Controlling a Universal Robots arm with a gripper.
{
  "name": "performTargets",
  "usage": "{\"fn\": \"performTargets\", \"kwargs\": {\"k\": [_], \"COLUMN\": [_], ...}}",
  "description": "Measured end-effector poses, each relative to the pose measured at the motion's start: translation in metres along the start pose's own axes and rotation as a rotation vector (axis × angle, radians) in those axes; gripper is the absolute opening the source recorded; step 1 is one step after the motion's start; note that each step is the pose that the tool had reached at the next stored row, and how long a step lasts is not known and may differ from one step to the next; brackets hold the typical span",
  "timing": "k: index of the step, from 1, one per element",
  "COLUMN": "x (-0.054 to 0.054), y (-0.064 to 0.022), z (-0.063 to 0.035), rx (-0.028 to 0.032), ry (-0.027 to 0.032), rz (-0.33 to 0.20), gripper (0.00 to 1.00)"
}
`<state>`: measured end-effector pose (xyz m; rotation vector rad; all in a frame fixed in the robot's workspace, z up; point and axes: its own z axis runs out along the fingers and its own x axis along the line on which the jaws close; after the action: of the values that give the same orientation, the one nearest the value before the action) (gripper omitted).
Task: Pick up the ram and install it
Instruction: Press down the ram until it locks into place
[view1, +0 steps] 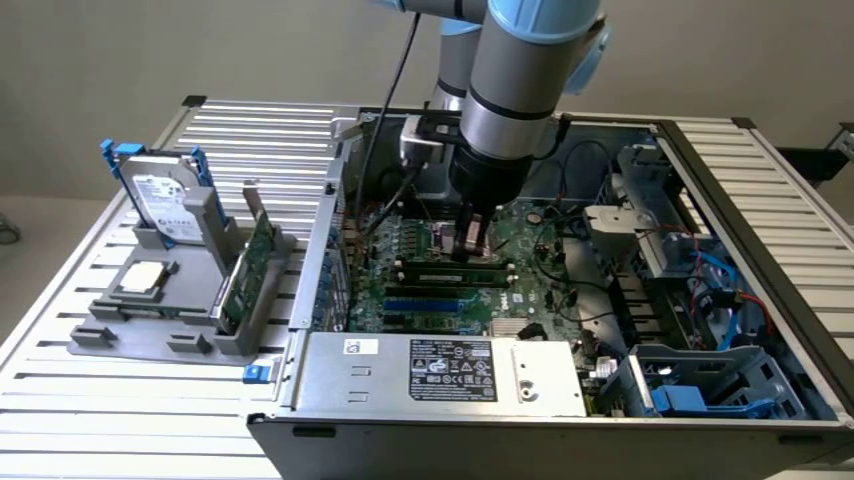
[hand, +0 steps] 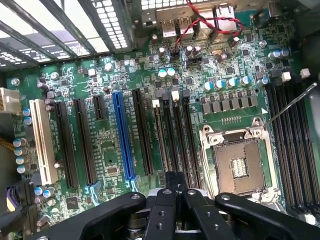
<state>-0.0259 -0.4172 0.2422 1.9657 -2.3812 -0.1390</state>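
The ram (view1: 248, 268), a thin green circuit-board stick, stands on edge in a memory slot on the motherboard, inside the computer case. My gripper (view1: 470, 243) is close above it, reaching down inside the open case over the motherboard. It hangs just above the long dark memory slots (view1: 454, 270). In the wrist view the gripper (hand: 175, 177) has its two black fingers (hand: 164, 200) pressed together, shut, with nothing visible between them. Its tips sit at one end of the memory slots (hand: 172, 135), beside the bare processor socket (hand: 239, 165).
A silver hard drive (view1: 167, 205) in a blue bracket and a small square processor chip (view1: 143, 280) sit on a grey holder outside the case. The case walls, power supply (view1: 441, 365), drive cage (view1: 707, 375) and loose cables crowd the arm. A slatted metal table (view1: 134, 430) lies underneath.
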Motion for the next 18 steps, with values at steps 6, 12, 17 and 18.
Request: {"fn": "performTargets", "kwargs": {"k": [6,12,17,18], "x": [0.0000,0.0000,0.0000,0.0000], "y": [0.0000,0.0000,0.0001,0.0000], "z": [0.0000,0.0000,-0.0001,0.0000], "rx": [0.0055,0.0091,0.0094,0.0095], "ry": [0.0155,0.0228,0.0166,0.0150], "rz": [0.066,0.140,0.217,0.232], "gripper": [0.11,0.11,0.11,0.11]}}
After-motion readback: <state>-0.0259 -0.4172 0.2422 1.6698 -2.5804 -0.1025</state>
